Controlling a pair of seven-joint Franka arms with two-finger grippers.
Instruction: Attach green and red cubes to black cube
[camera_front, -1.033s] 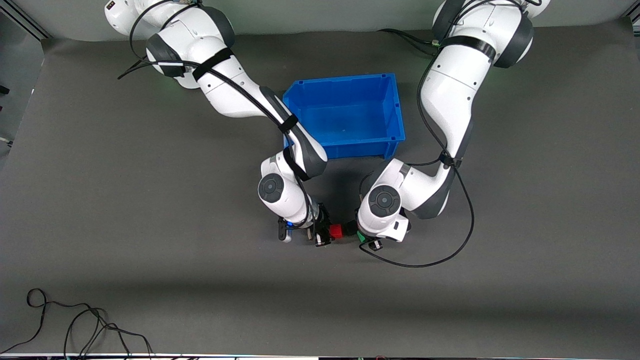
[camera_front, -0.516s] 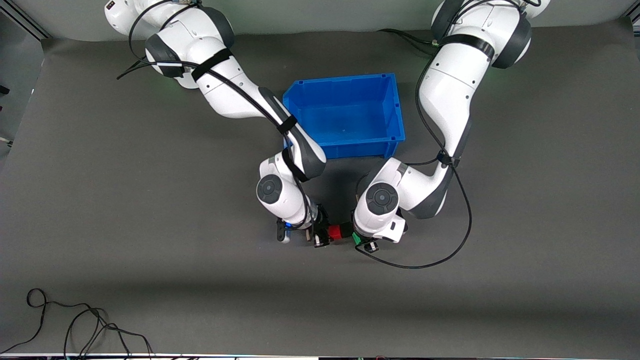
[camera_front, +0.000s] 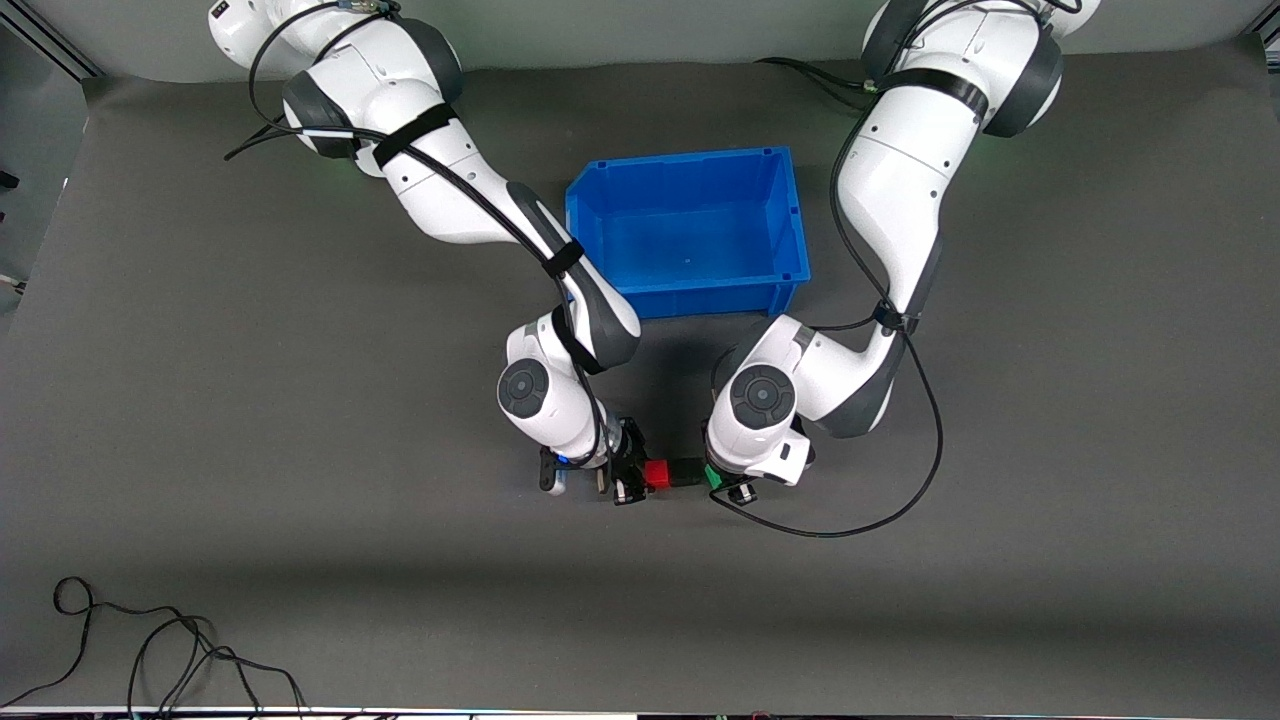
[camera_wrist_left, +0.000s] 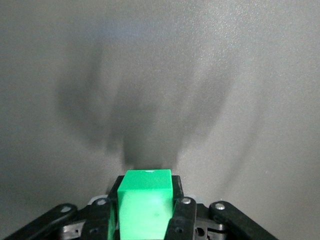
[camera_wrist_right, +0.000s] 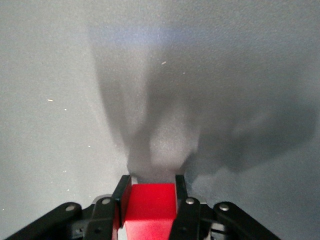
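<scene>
My right gripper (camera_front: 634, 479) is shut on the red cube (camera_front: 657, 474), low over the mat and nearer the front camera than the blue bin. My left gripper (camera_front: 722, 479) is shut on the green cube (camera_front: 711, 477), which is mostly hidden under the wrist. The black cube (camera_front: 686, 470) sits in line between the red and green cubes and appears to touch both. In the right wrist view the red cube (camera_wrist_right: 148, 207) fills the gap between the fingers of the right gripper (camera_wrist_right: 151, 187). In the left wrist view the green cube (camera_wrist_left: 145, 205) fills the gap of the left gripper (camera_wrist_left: 147, 187).
The blue bin (camera_front: 700, 296) stands open between the arms, farther from the front camera than the cubes. The left arm's black cable (camera_front: 830, 528) loops on the mat beside its wrist. A loose cable (camera_front: 150, 650) lies at the front corner at the right arm's end.
Both grippers have shifted toward the right arm's end of the table and slightly nearer the front camera, carrying the cubes. The gap between red and green still holds the black cube.
</scene>
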